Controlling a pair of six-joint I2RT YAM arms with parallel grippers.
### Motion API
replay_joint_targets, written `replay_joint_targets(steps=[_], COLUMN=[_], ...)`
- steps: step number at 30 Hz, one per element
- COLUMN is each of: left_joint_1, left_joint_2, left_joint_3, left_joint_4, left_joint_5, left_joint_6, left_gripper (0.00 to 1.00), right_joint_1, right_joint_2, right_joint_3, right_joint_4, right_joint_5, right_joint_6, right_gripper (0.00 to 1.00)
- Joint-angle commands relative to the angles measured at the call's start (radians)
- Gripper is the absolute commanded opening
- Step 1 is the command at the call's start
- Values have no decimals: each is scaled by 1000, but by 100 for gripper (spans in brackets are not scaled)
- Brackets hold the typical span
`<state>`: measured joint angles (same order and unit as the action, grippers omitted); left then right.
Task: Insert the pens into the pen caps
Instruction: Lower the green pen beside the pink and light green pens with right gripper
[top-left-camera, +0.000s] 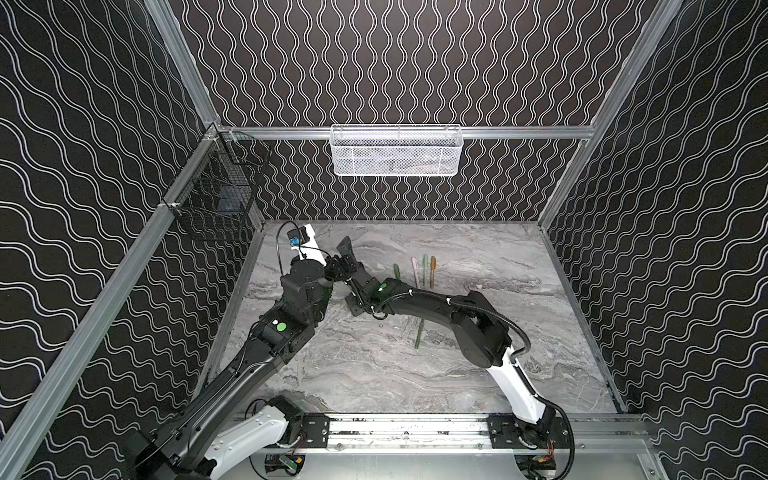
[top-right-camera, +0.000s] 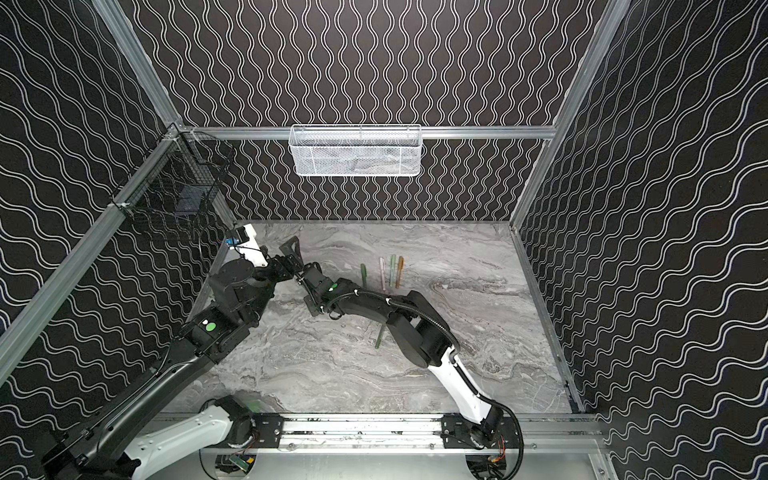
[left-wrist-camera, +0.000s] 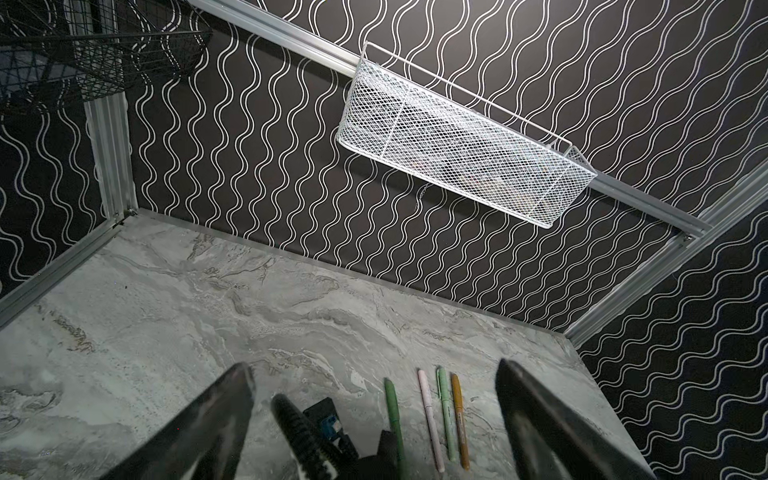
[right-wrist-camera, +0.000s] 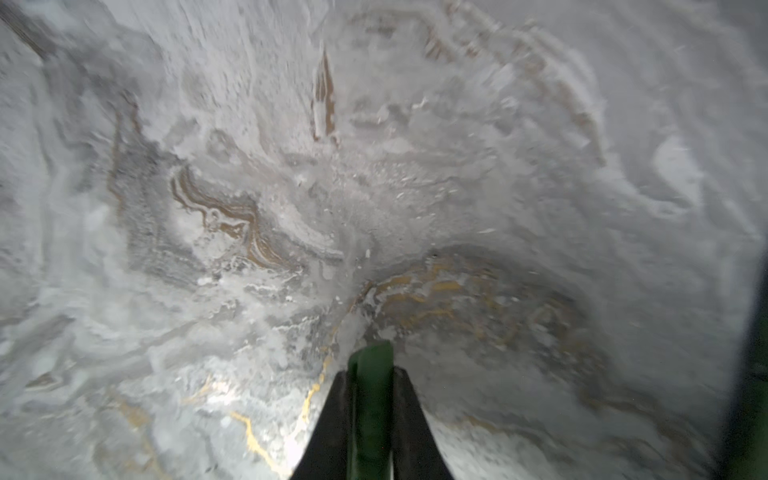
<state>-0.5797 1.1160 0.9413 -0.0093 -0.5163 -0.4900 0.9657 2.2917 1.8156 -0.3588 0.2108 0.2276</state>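
Note:
Four pens lie side by side at the back of the marble table: dark green (top-left-camera: 397, 272), pink (top-left-camera: 415, 270), pale green (top-left-camera: 425, 268) and orange (top-left-camera: 433, 270). Each looks capped. Another dark green pen (top-left-camera: 418, 334) lies alone nearer the front, half hidden under the right arm (top-left-camera: 415, 301). My right gripper (right-wrist-camera: 371, 374) is shut on a dark green pen cap (right-wrist-camera: 372, 357), whose end sticks out past the fingertips, close above the table. My left gripper (left-wrist-camera: 376, 374) is raised at the left and wide open, holding nothing. It faces the row of pens over the right wrist.
A white mesh basket (top-left-camera: 395, 151) hangs on the back wall and a black wire basket (top-left-camera: 216, 195) on the left wall. The arms' mounting rail (top-left-camera: 407, 428) runs along the front edge. The two wrists are close together left of the middle.

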Motion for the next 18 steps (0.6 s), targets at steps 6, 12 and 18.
replay_joint_targets(steps=[6,12,18], left_joint_1=[0,-1,-18], left_joint_2=[19,50,153], left_joint_3=[-2,-26,21], left_joint_4=[30,97,71], left_joint_5=[21,155,290], left_joint_6=[13,52,65], left_gripper=[93,94,93], right_joint_1=[-60,-172,-327], right_joint_2=[-208,-457,-615], right_joint_3=[-272,-584,-851], right_joint_4=[117,203,233], right_joint_5=[35,39,20], right_joint_6=[98,160,185], right_gripper=[13,13,13])
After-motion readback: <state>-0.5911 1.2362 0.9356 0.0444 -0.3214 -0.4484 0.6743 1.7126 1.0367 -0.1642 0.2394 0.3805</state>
